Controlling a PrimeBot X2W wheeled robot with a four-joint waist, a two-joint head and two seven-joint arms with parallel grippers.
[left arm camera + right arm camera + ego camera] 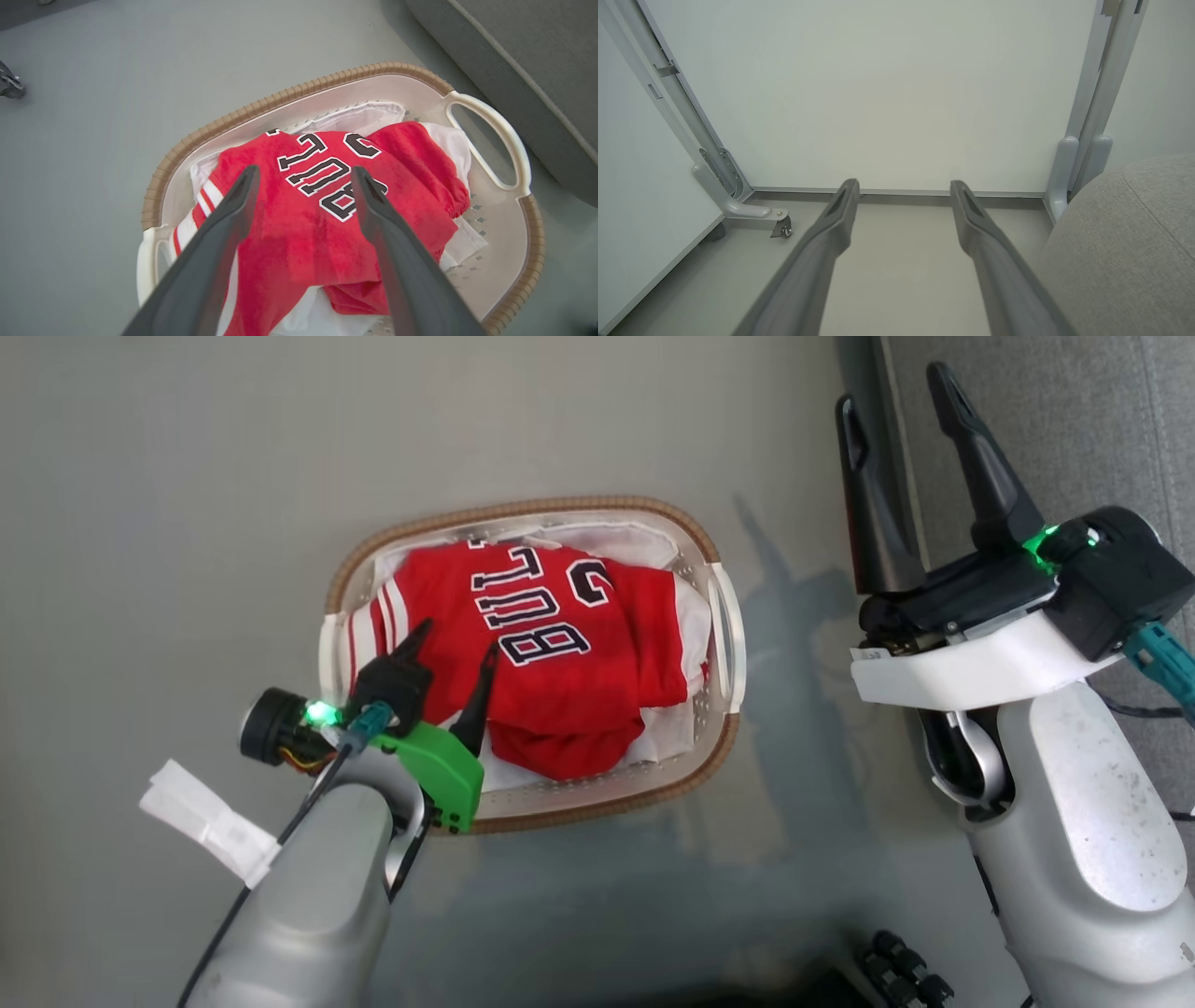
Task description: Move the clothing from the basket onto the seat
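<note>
Our left jaws stand wide, empty, over the jersey (308,233) in the basket (280,99); right jaws wide, empty, seat (1125,242) at their right. If we close too deep, the white sheet (359,116) beneath comes along.

Clothing (579,672) in basket (532,509), on top of cloth sheet (635,539), just ahead of and below left gripper (457,637). Seat (1074,429) right of basket, apart from it; right gripper (892,385) at seat's left edge, well right of basket, over floor (187,476)
</note>
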